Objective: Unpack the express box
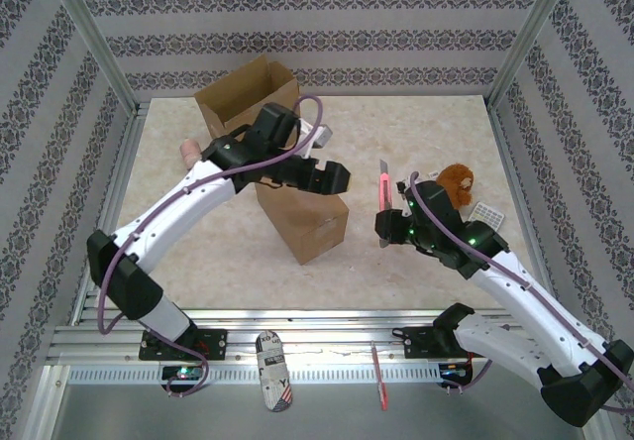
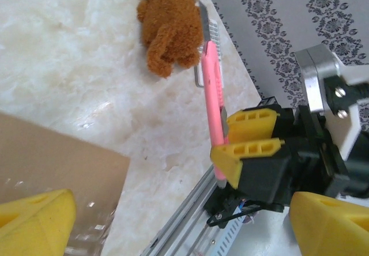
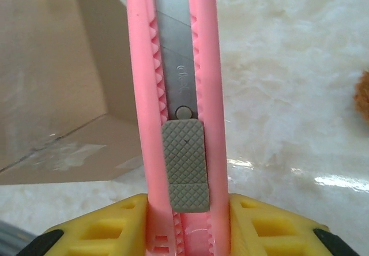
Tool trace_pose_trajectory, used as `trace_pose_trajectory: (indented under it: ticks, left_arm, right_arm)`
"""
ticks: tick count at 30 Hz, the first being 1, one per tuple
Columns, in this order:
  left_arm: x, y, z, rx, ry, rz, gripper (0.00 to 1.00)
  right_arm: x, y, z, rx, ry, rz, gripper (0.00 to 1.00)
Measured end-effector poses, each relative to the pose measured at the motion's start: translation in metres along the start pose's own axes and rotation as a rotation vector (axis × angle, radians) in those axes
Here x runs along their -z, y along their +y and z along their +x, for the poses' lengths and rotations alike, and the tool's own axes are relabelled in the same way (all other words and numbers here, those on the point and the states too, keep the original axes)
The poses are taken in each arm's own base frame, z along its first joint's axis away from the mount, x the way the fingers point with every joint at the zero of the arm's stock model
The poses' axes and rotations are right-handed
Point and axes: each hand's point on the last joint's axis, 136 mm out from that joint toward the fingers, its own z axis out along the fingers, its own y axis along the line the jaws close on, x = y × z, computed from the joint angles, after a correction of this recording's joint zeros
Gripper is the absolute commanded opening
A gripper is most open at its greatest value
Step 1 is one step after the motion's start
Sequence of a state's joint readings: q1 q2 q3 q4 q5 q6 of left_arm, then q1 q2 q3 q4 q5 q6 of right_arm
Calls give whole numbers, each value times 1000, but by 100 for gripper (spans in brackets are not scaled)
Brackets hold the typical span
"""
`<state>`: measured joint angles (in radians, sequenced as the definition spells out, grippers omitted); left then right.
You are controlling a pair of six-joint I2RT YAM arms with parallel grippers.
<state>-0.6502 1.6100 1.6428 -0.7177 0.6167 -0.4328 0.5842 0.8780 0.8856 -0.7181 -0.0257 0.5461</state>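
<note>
Brown cardboard express box (image 1: 307, 224) stands closed in the middle of the marbled beige tabletop (image 1: 426, 123), a strip of glossy clear tape catching the light on its surface in the wrist views. Just to the right of the box and slightly nearer the arm bases, the right gripper (image 1: 388, 226) is clamped on the lower end of a pink plastic utility knife (image 1: 382, 187). Its yellow fingers (image 3: 115, 228) press the handle from both sides, below the grey textured slider. The knife stands nearly upright and does not touch the box. Over the top of the box hangs the left gripper (image 1: 337, 176), its yellow fingers (image 2: 36, 220) spread wide apart with nothing between them; whether they touch the cardboard I cannot tell. Farther right of the box, beyond the knife, a fluffy brown plush toy (image 1: 456, 182) lies on the tabletop. Behind the box, toward the far wall, a second brown cardboard carton (image 1: 248, 98) stands with its flaps raised open.
</note>
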Motion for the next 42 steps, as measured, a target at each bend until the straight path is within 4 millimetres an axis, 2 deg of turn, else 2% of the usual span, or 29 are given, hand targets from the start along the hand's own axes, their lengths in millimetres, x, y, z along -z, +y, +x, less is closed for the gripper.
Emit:
trace_pose_trajectory:
  ticks: [6,10,21,28,33,38,42]
  left_arm:
    - [-25,-12,-11,-17,15,11,93]
    - [-34,-14,-12,-13,25,13,87]
    - [-46,-3,-11,7,38,-20,52]
    - [-46,-3,-11,6,36,-24,41]
    - [-47,-1,-11,12,37,-26,29]
    - [-47,-6,-13,15,35,-12,17]
    - [-45,-14,-16,8,26,11,0]
  right_arm:
    - [5,24,-9,95,14,-87,32]
    - [3,39,-9,141,35,-134,32]
    - [2,56,-15,164,27,-212,33]
    - [2,61,-16,165,25,-233,33]
    - [3,63,-16,165,25,-244,33]
    - [1,63,-16,162,28,-247,33]
    - [0,64,-17,162,26,-248,33]
